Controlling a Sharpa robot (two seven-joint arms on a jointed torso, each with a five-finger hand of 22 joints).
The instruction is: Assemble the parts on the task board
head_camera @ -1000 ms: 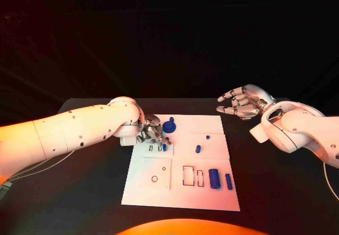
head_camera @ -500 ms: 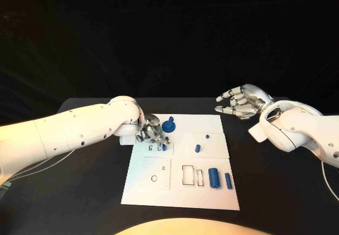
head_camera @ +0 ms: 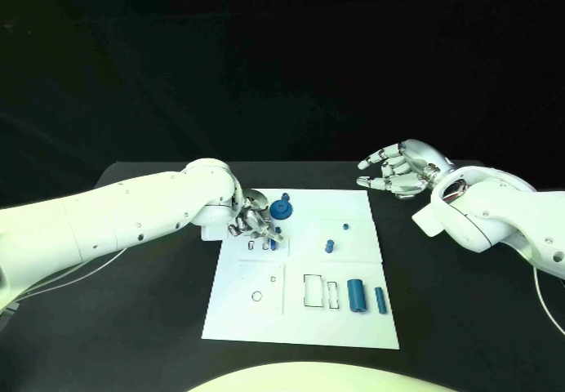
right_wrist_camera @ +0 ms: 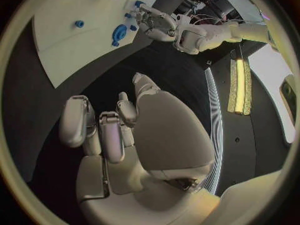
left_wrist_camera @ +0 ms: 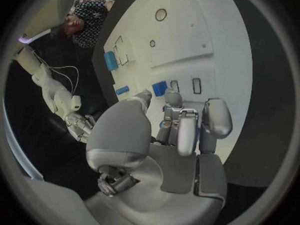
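- Left hand (head_camera: 252, 222), frame centre-left: fingers on a small blue part (head_camera: 273, 243) at the white board (head_camera: 353, 327); grip cannot be told.
- Right hand (head_camera: 400, 171), upper right: fingers spread, empty.
- Part likely light, rigid, slippery; pinch by its sides.

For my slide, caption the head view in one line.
Left hand works at the far-left corner of the white task board among blue parts; right hand hovers empty off the board.

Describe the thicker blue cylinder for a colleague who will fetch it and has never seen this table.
Start at the white task board in the middle of the black table. In its near right part, just right of two black-outlined rectangular slots, two blue pieces lie side by side. The thicker blue cylinder is the left, wider one; its neighbour, the thin blue rod, is much slimmer.
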